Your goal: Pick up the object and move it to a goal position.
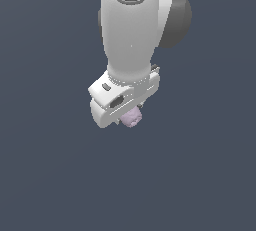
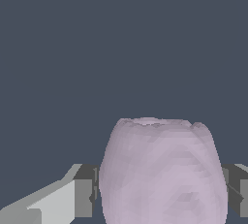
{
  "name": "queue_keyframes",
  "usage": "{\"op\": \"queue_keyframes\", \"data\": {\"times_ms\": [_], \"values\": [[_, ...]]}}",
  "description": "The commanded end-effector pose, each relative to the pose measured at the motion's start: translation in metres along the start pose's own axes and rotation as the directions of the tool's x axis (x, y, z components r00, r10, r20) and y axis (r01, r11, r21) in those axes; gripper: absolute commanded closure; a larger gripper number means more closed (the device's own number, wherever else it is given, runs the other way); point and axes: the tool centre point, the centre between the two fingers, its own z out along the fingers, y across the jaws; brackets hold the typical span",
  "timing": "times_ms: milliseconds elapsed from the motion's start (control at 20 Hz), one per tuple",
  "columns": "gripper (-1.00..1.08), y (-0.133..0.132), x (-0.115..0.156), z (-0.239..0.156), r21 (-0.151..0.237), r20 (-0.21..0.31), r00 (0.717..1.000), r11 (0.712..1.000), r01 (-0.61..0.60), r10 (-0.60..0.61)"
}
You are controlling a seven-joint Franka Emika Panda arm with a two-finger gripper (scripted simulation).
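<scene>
The object (image 1: 132, 118) is a small pale lilac-pink lumpy blob, peeking out from under the white gripper (image 1: 129, 116) in the exterior view. The arm hangs down from the top of that view with the hand tilted. In the wrist view the object (image 2: 162, 172) fills the space between the two fingers (image 2: 83, 196), whose dark pads press against its sides. The gripper (image 2: 162, 189) is shut on the object. Most of the blob is hidden behind the hand in the exterior view.
A plain dark blue-grey surface (image 1: 50, 175) fills the background in both views. No other objects show.
</scene>
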Motion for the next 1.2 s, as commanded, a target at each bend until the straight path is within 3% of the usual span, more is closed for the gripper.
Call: {"op": "queue_keyframes", "data": {"times_ms": [0, 550, 1150], "values": [[1.08, 0.003, 0.0, -0.027, 0.001, 0.001, 1.0, 1.0, 0.0, 0.0], [1.08, 0.015, 0.003, -0.114, 0.001, 0.001, 1.0, 1.0, -0.001, 0.001], [1.08, 0.023, 0.006, -0.163, 0.0, 0.001, 1.0, 1.0, -0.002, 0.002]]}}
